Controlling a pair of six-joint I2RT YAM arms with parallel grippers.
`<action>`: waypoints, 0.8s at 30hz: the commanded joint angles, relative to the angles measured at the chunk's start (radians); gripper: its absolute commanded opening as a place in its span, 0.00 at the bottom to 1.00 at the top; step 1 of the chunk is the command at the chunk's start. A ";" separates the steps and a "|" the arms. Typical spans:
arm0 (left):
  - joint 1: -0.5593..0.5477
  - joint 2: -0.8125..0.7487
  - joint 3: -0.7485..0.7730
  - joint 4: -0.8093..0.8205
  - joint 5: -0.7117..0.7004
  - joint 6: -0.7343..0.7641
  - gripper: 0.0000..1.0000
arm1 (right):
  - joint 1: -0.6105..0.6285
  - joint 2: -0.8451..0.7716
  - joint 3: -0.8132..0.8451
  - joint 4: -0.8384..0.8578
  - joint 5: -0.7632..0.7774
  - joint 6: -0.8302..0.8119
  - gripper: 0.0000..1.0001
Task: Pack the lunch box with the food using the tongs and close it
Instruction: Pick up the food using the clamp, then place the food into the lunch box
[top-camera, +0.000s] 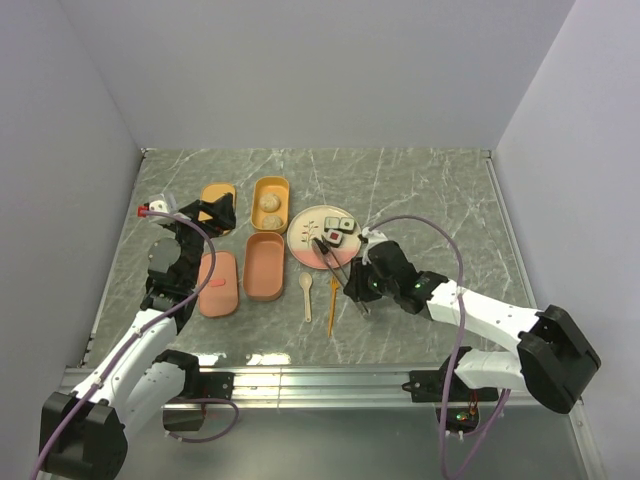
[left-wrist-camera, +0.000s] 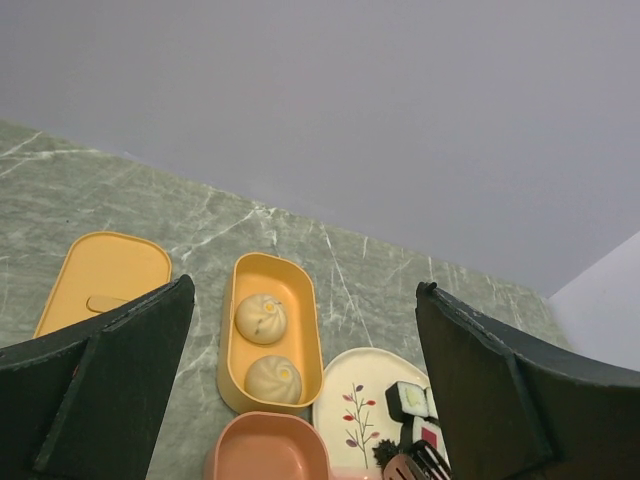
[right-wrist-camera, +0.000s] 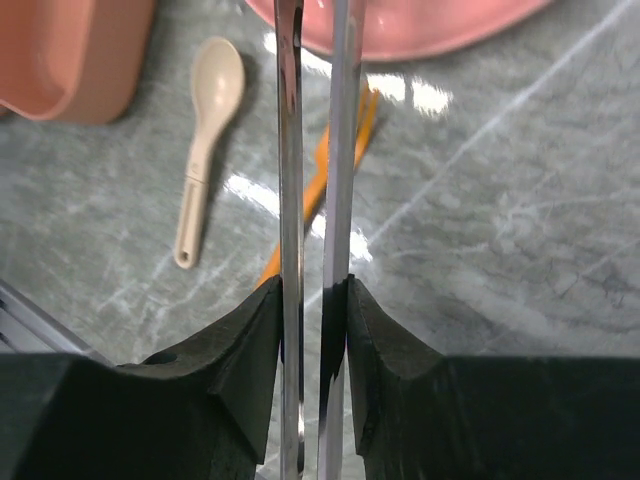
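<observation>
The table (top-camera: 430, 200) is a grey-green slab veined white like marble, smooth enough to catch the light. On it sits a round cream plate (top-camera: 303, 228) with a pink rim and a little branch pattern.

The tongs (right-wrist-camera: 290, 150) are two thin, flat strips of shiny grey metal. They reach from the near side of the plate in over its rim. The right gripper (right-wrist-camera: 315, 295) has its black fingers pressed on both strips and squeezes them until only a narrow slit is left between them. The tips lie at a dark piece (top-camera: 321, 243) on the plate, but I can't tell whether they pinch it.

Also on the plate, toward its far side, are white sushi rolls (left-wrist-camera: 407, 399) with dark wraps, one with a green centre and one with red.

Just beside the plate, on the left arm's side, a long yellow tray (left-wrist-camera: 226, 350) with rounded ends holds two pale, pleated buns (left-wrist-camera: 262, 317). A pink tray (top-camera: 264, 265) of the same shape lies nearer the arms. Further from the plate are a yellow lid (left-wrist-camera: 100, 275) and a pink lid (top-camera: 218, 283).

On the near side of the plate lie a beige spoon (right-wrist-camera: 205, 110) and an orange fork (top-camera: 333, 305).

The right arm stretches low toward the plate. The left gripper (top-camera: 218, 212) hovers over the yellow lid, fingers spread wide.
</observation>
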 joint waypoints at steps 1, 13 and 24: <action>0.005 -0.019 -0.007 0.027 0.010 -0.007 0.99 | 0.013 -0.036 0.091 0.013 0.013 -0.037 0.31; 0.007 -0.022 -0.007 0.025 0.003 -0.004 1.00 | 0.014 0.093 0.307 0.030 0.025 -0.114 0.31; 0.009 -0.023 -0.009 0.025 -0.001 -0.003 1.00 | 0.008 0.376 0.580 0.053 0.064 -0.135 0.32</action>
